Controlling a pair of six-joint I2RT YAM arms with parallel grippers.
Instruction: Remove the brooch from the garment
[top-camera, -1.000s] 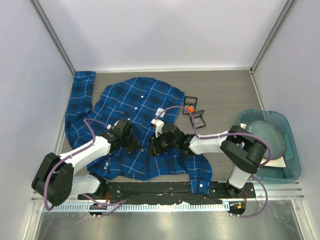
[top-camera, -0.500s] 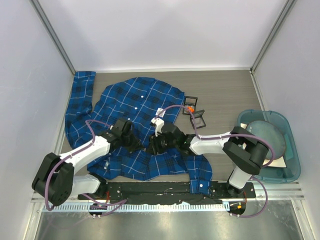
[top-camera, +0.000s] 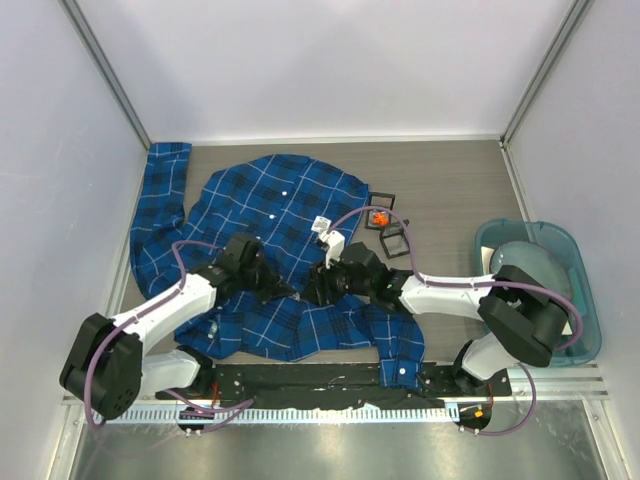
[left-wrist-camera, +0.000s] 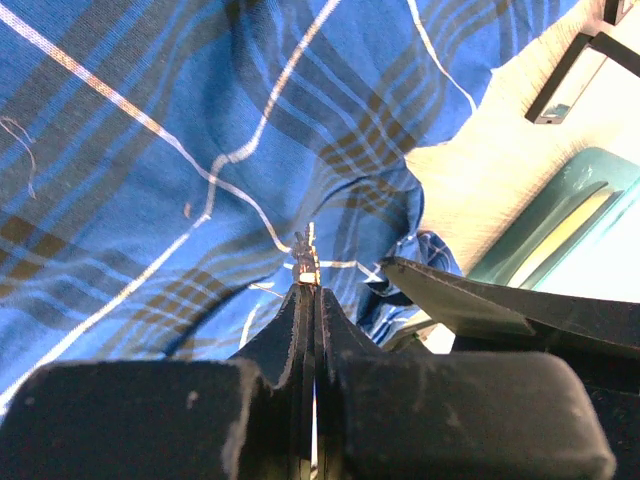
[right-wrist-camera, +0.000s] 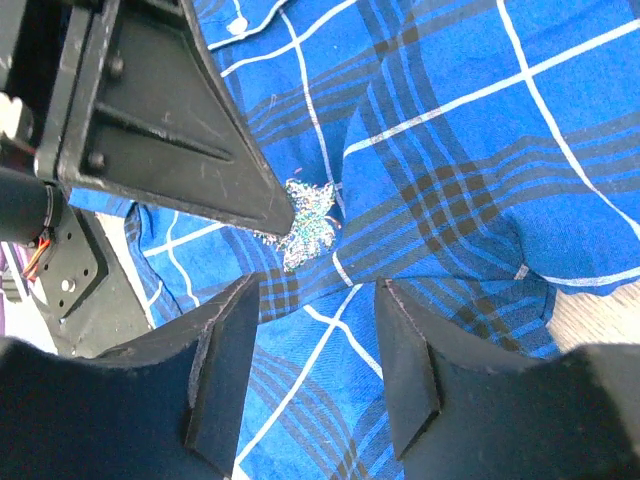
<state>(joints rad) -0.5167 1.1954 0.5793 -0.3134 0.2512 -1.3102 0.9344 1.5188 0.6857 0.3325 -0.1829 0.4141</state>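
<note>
Blue plaid garment (top-camera: 270, 200) lies spread on the worktop (top-camera: 450, 180). Its glittery brooch (right-wrist-camera: 310, 225), barely discernible from overhead, sits mid-cloth against the pressed-together left fingers (right-wrist-camera: 180, 140). Right fingers (right-wrist-camera: 225, 370) stand apart nearby, holding nothing.

Blue-navy plaid garment (top-camera: 270, 205) with white lines, silver glittery brooch (right-wrist-camera: 311, 223), teal bin (top-camera: 592, 325)

1 plaid shirt (top-camera: 270, 215), 1 glittery brooch (right-wrist-camera: 308, 224), 2 black square frames (top-camera: 397, 240), 1 small orange item (top-camera: 379, 216), 1 teal bin (top-camera: 590, 325), 1 grey-green dome (top-camera: 535, 275).
</note>
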